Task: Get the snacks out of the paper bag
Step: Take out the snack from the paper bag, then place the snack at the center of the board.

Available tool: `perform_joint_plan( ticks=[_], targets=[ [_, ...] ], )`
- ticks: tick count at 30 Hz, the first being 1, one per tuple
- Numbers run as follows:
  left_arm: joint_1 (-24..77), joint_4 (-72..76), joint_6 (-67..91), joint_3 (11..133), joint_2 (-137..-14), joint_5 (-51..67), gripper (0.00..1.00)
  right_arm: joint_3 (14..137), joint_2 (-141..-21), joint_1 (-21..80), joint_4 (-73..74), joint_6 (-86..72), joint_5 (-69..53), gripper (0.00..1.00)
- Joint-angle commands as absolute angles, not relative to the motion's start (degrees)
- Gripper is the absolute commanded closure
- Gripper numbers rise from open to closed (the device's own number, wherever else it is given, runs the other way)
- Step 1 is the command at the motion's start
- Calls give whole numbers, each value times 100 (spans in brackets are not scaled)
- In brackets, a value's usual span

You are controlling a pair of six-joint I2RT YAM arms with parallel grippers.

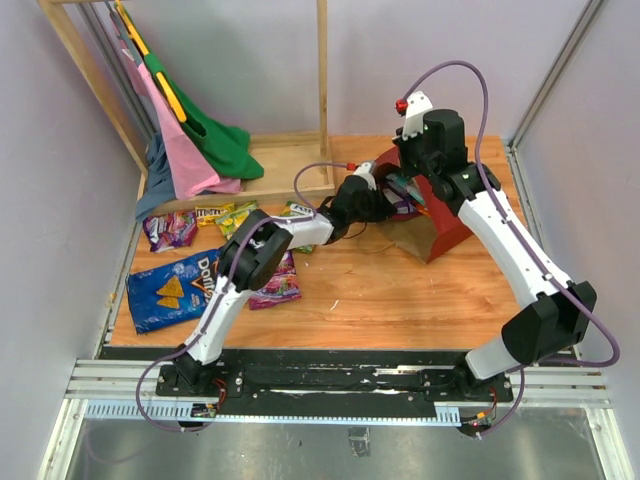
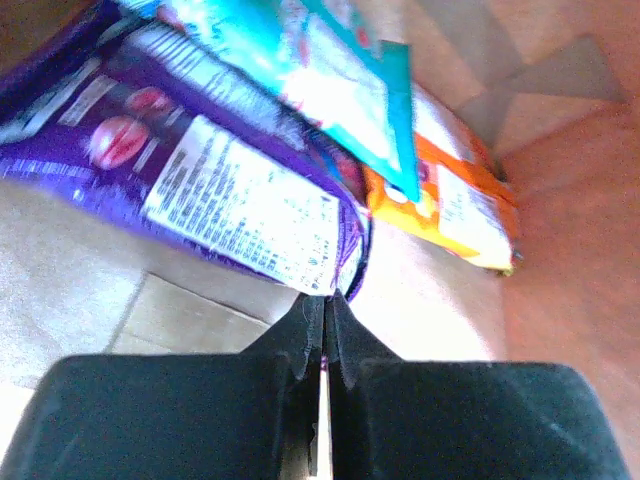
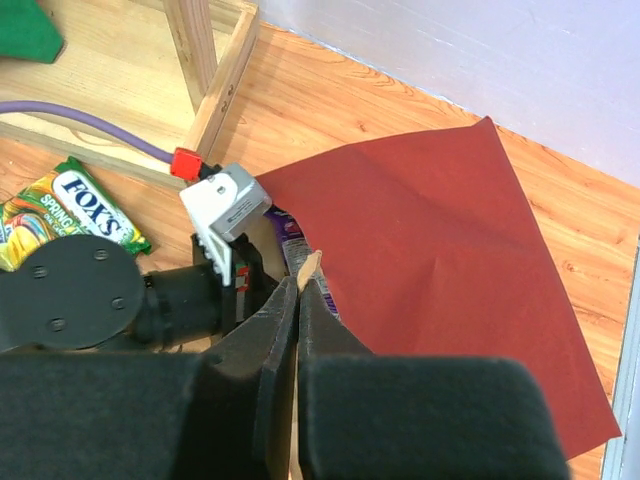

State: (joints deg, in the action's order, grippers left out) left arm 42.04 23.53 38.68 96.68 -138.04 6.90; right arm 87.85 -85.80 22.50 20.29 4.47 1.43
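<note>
The dark red paper bag (image 1: 446, 222) lies on its side at the back right of the table, its mouth facing left. My left gripper (image 1: 384, 203) reaches into that mouth. In the left wrist view it (image 2: 328, 300) is shut on the edge of a purple packet (image 2: 200, 170), with a teal packet (image 2: 330, 70) and an orange packet (image 2: 450, 205) beside it on the brown paper. My right gripper (image 3: 303, 283) is shut on the bag's upper rim, holding the red paper (image 3: 430, 260) up. Other snacks lie on the left of the table: a blue Doritos bag (image 1: 170, 290) and small packets (image 1: 171, 229).
A wooden rack (image 1: 300, 170) with pink and green garments (image 1: 200, 145) stands at the back left. A green Fox's packet (image 3: 70, 205) lies near its base. A purple-pink packet (image 1: 281, 284) lies under the left arm. Walls close in on both sides.
</note>
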Motion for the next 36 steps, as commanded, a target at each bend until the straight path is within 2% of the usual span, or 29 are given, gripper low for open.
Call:
perform_joint_plan(
  ticks=[1,9,17,29,36],
  targets=[
    [4236,3262,3455,9139,-12771,1241,100,8711,-8268,2197,1769,261,20,99],
    [4119,2440,2533,8316,-11292,2144,99,8596,-8130,2198,1771,152,185,99],
    [3568,1666,1836,7312,-9330,2977,99,8416,-8016,2199,1683,62,149,99],
    [3283,570,1453,6548,-7824,3107,99,8368,-7928,2198,1662,-82,77,99],
    [3235,419,1959,5863,-6824,3098,99,8285,-7908,2199,1568,-269,55,99]
  ],
)
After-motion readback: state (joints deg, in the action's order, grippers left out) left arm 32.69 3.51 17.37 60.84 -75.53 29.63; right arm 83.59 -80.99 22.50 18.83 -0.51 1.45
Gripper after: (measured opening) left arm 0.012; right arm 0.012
